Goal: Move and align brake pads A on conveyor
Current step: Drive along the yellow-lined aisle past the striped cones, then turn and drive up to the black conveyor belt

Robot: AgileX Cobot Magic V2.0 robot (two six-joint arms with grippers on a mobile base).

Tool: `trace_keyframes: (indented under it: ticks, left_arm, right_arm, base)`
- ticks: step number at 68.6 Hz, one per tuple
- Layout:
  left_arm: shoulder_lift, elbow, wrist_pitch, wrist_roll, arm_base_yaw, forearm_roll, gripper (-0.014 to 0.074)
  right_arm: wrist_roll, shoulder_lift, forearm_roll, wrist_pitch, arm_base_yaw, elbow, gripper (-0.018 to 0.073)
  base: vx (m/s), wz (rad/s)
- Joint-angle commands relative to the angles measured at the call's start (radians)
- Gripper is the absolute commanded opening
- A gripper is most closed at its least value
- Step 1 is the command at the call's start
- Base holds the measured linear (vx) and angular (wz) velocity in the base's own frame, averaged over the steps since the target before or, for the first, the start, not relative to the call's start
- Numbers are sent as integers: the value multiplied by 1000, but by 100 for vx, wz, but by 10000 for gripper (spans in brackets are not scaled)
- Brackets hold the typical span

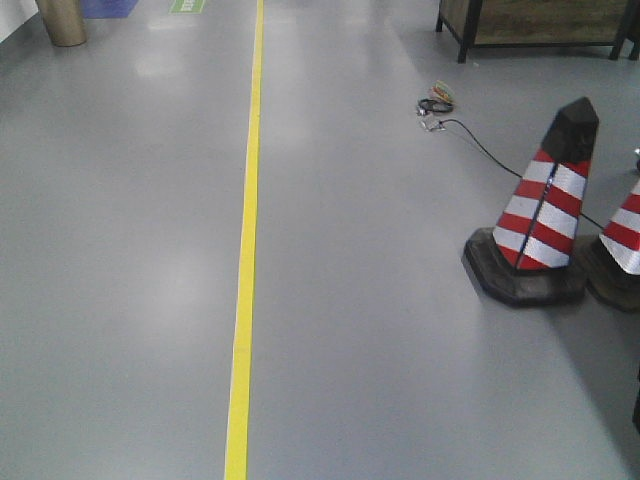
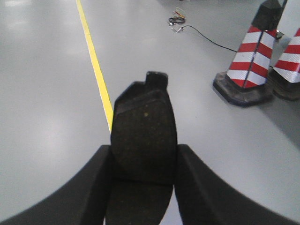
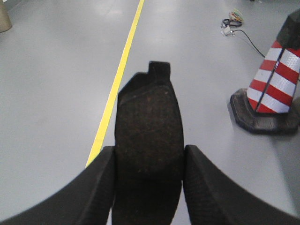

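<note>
The left hand [image 2: 144, 187] pinches a brake pad [image 2: 144, 136] between its two black fingers [image 2: 93, 187], the pad pointing to 12 o'clock above the grey floor [image 2: 47, 93]. The right hand [image 3: 149, 187] pinches a second brake pad [image 3: 149, 136] the same way. A yellow line [image 1: 246, 240] runs toward 12 o'clock; a striped cone [image 1: 545, 210] stands at 3 o'clock. No conveyor is in view.

Each gripper — left gripper [image 2: 143, 187], right gripper [image 3: 149, 187] — has broad, curved, matte black fingers with finely textured surfaces.
</note>
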Motion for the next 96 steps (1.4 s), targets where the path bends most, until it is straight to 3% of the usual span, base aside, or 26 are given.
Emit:
trace_keyframes:
  ticks: [1,49,96]
  left_arm:
    - [10,-29,-88,-8,-4,16,-6]
    - [10,-29,-88,-8,-4,16,-6]
    - [10,-29,-88,-8,-4,16,-6]
  right_arm:
    - [-9,5,-7,-96,-7,-32,-4]
    - [-9,5,-7,-97,-7,-32,-4]
    - [-9,5,-7,-97,-7,-32,-4]
  base:
    - [71,3]
    - [65,1]
    - [44,-12]
